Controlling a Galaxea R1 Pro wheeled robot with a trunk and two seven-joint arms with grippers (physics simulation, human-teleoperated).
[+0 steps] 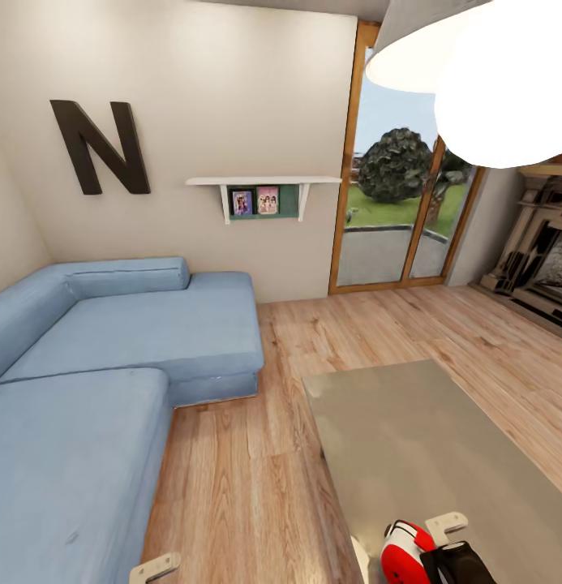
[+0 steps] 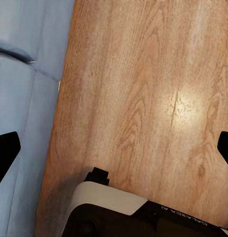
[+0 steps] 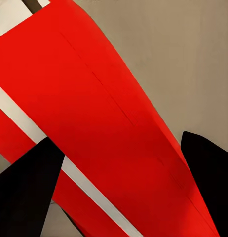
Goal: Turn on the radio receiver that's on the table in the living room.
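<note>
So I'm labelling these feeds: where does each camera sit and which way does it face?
Head view: from the head, forward and down over sofa, table, radio receiver.
Left wrist view: on the left arm, facing the floor; dark fingers and robot base show.
Right wrist view: on the right arm, close on the radio receiver between dark fingers.
Shared: radio, table.

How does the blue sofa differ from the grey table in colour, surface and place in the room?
The sofa is blue and looks soft and matte; the table is grey-beige, flat and glossy. The sofa stands against the wall under the black N; the table stands out on the floor, apart from the sofa. The table carries the red radio; nothing lies on the sofa. Both are low and stand on the wood floor.
</note>
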